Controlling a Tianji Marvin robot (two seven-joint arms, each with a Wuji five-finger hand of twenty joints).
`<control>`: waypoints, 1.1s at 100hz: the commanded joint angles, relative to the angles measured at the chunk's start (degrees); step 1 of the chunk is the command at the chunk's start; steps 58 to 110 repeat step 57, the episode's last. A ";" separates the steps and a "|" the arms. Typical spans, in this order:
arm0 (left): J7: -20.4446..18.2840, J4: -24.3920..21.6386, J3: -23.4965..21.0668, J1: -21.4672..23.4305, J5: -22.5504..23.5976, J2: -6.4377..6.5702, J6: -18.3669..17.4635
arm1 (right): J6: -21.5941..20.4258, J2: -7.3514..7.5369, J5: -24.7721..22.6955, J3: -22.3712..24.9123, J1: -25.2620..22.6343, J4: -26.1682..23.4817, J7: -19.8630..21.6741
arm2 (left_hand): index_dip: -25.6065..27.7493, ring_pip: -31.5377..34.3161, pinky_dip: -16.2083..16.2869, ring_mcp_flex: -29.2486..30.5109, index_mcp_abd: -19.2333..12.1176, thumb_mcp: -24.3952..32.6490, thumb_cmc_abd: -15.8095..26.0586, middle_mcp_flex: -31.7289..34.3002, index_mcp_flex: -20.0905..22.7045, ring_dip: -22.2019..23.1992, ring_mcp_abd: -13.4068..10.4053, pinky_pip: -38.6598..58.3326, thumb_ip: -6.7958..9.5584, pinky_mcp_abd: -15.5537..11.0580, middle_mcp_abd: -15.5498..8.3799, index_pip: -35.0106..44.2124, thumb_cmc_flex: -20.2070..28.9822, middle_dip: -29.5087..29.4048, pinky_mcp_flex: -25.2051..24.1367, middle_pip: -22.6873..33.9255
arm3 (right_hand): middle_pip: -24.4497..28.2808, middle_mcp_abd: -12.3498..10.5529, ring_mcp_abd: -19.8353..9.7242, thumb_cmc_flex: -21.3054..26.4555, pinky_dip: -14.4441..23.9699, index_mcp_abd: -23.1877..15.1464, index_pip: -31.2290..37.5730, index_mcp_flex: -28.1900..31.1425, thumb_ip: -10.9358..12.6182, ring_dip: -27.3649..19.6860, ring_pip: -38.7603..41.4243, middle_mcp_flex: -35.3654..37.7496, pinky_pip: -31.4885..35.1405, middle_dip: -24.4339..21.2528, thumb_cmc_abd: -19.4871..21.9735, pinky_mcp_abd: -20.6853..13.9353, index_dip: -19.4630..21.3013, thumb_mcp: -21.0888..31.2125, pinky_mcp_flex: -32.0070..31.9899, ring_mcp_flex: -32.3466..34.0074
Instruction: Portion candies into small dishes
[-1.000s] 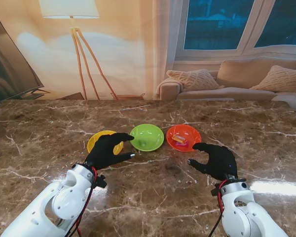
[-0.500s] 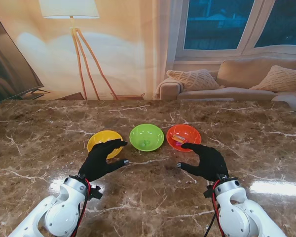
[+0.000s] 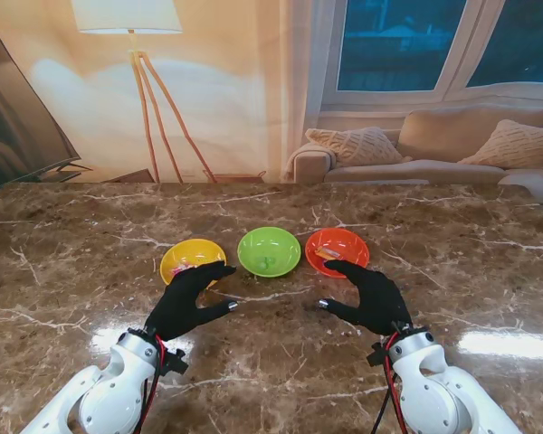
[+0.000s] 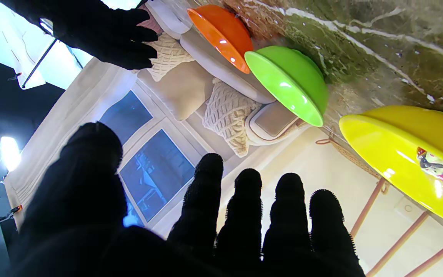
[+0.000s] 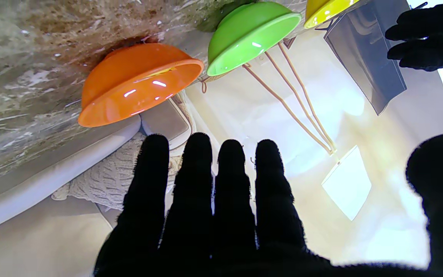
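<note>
We are looking past the marble table (image 3: 72,244) at a floor lamp (image 3: 131,36), sofa (image 3: 452,149) and cushions (image 3: 353,145).

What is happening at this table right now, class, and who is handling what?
A two-armed robot is sorting candies into three small dishes on a marble table: a yellow dish, a green dish and an orange dish. Wrapped candy shows in the yellow dish, and something small lies in the green one. Neither hand is holding anything at this moment. The left hand hovers open, nearer to me than the yellow dish, and the right hand hovers open by the orange dish.
</note>
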 commanded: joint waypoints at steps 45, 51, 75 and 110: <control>0.16 0.18 0.09 0.43 0.75 0.09 -0.10 | -0.05 -0.25 0.13 -0.35 -0.52 0.44 0.06 | -0.94 -1.76 -2.06 -2.27 0.15 -3.33 3.29 -2.51 -2.09 -1.03 -1.55 -3.78 1.00 -2.28 0.05 -0.88 -2.49 -0.51 -0.60 -1.27 | 0.06 -0.49 -0.87 -1.78 -1.42 -0.33 -0.71 -1.35 2.02 -1.74 -0.13 -1.87 -0.35 -1.46 1.79 -1.00 -0.46 -0.93 -1.13 -2.29; 0.10 0.20 0.15 0.44 0.72 0.09 -0.10 | -0.06 -0.28 0.13 -0.37 -0.57 0.44 -0.10 | -0.93 -1.76 -2.03 -2.17 0.16 -3.36 3.25 -2.41 -2.05 -1.00 -1.54 -3.75 1.03 -2.25 0.03 -0.88 -2.43 -0.47 -0.63 -1.25 | 0.09 -0.45 -0.91 -1.69 -1.42 -0.40 -0.65 -1.35 2.02 -1.75 -0.11 -1.83 -0.27 -1.46 1.77 -1.04 -0.42 -1.03 -1.02 -2.26; 0.10 0.22 0.25 0.47 0.69 0.10 -0.14 | -0.10 -0.29 0.00 -0.38 -0.68 0.41 -0.32 | -0.91 -1.79 -2.00 -2.14 0.11 -3.39 3.23 -2.34 -2.02 -0.99 -1.63 -3.74 1.06 -2.13 0.00 -0.89 -2.39 -0.44 -0.66 -1.25 | 0.14 -0.38 -1.00 -1.62 -1.43 -0.41 -0.53 -1.18 2.03 -1.76 -0.09 -1.71 -0.24 -1.45 1.77 -1.06 -0.36 -1.10 -0.99 -2.20; 0.10 0.22 0.25 0.47 0.69 0.10 -0.14 | -0.10 -0.29 0.00 -0.38 -0.68 0.41 -0.32 | -0.91 -1.79 -2.00 -2.14 0.11 -3.39 3.23 -2.34 -2.02 -0.99 -1.63 -3.74 1.06 -2.13 0.00 -0.89 -2.39 -0.44 -0.66 -1.25 | 0.14 -0.38 -1.00 -1.62 -1.43 -0.41 -0.53 -1.18 2.03 -1.76 -0.09 -1.71 -0.24 -1.45 1.77 -1.06 -0.36 -1.10 -0.99 -2.20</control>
